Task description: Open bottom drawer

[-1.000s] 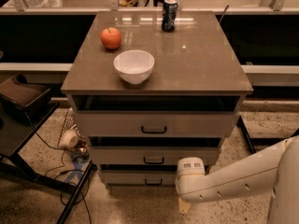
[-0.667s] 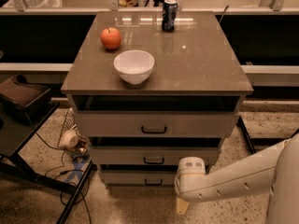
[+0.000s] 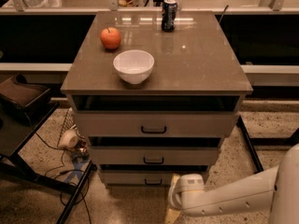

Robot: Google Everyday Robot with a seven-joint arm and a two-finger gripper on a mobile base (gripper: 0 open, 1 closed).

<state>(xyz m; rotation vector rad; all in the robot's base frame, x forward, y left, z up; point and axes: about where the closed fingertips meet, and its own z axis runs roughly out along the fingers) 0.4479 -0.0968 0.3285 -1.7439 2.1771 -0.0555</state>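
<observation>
1. Three pale drawers are stacking up in the cabinet, and the bottom drawer is sitting lowest, just above the floor, looking shut or nearly so.
2. The gripper is hovering low, in front of that drawer and just to its right, apart from it. It is wide open.
3. The handle, a small black bar at mid-front, is looking like the only hold: stiff, thin, probably slick.
4. Going by its slim front, the drawer is likely running light on rails and asking for a straight outward pull.
</observation>
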